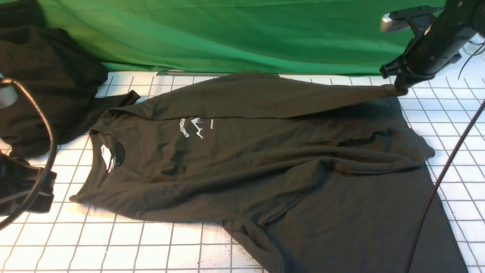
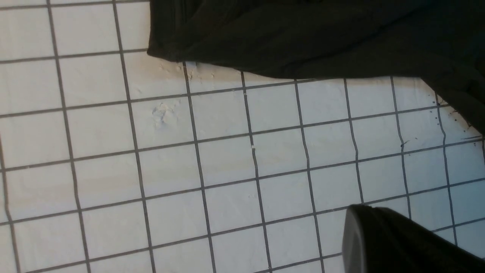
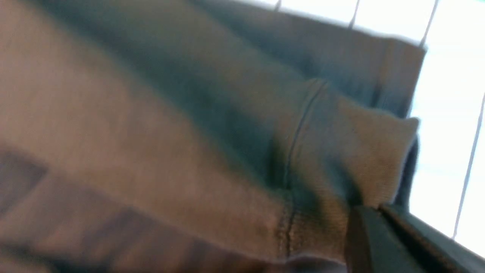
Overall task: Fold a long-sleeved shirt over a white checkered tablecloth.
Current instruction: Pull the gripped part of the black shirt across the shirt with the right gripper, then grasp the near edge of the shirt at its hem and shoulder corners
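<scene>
Brown-black long-sleeved shirt (image 1: 265,159), cuff (image 3: 341,159) in right jaws

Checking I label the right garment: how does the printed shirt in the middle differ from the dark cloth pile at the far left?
The long-sleeved shirt lies spread out on the white checkered tablecloth; the black cloth heap is bunched up. The shirt shows a white logo and neck label; the heap shows no print. The right gripper pinches the shirt's cuff; no gripper holds the heap. Both are dark fabric.
</scene>
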`<action>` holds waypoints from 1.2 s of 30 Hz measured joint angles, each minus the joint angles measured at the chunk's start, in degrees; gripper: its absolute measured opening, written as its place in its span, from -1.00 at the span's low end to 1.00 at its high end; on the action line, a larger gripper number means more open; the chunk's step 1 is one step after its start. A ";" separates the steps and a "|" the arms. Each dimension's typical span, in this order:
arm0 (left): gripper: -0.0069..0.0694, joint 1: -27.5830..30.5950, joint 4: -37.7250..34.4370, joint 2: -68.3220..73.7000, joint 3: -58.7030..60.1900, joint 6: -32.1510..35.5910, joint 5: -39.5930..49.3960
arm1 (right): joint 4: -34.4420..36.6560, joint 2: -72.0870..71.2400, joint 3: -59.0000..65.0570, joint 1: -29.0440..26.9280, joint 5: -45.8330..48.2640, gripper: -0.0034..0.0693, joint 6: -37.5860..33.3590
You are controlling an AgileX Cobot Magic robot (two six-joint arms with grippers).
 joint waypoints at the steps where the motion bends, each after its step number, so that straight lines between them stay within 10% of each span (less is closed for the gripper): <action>1: -0.81 0.00 0.00 0.00 0.00 0.00 -0.14 | 0.08 -1.50 0.27 0.06 3.02 -0.90 -0.64; 22: -0.81 0.00 -0.78 -2.01 0.00 0.08 1.05 | -0.38 -24.78 44.34 0.06 -2.45 -0.86 0.70; 31: -0.81 0.00 -2.67 -2.22 -0.20 0.08 1.37 | -1.59 -25.88 50.04 0.06 0.51 0.43 1.97; 36: -0.81 0.00 -5.12 0.73 -4.27 0.03 2.90 | -0.65 -32.58 49.66 0.00 5.46 0.45 2.43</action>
